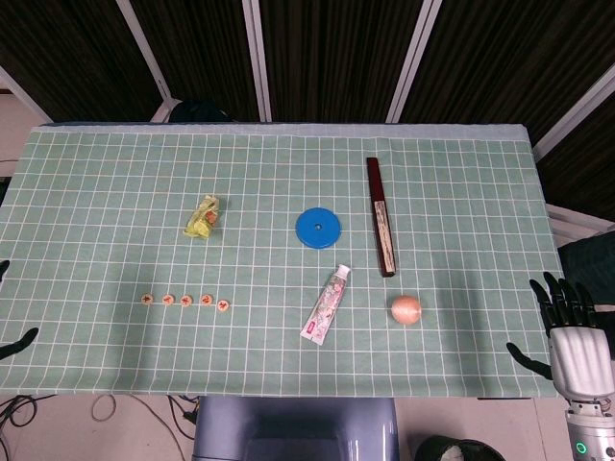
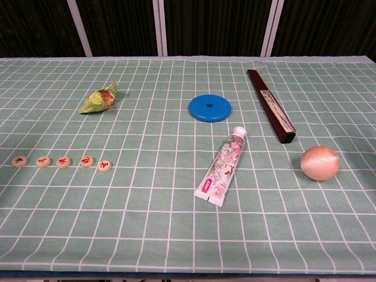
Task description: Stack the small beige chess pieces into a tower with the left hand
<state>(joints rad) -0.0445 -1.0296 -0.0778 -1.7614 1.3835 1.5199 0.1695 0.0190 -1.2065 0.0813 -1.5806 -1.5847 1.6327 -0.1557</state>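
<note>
Several small beige chess pieces (image 1: pixel 184 301) with red characters lie flat in a row on the left front of the green checked cloth, each apart from its neighbour; the chest view shows the same row (image 2: pixel 63 162). Only dark fingertips of my left hand (image 1: pixel 13 344) show at the left edge of the head view. They are spread, hold nothing, and lie well left of the row. My right hand (image 1: pixel 575 341) hovers at the table's right front corner with fingers apart and empty. Neither hand shows in the chest view.
A crumpled green wrapper (image 1: pixel 203 217) lies behind the row. A blue disc (image 1: pixel 318 229) sits mid-table, with a dark folded fan (image 1: pixel 381 217) to its right. A tube (image 1: pixel 327 303) and a peach-coloured ball (image 1: pixel 405 309) lie near the front. The table's front edge (image 1: pixel 288 394) is close.
</note>
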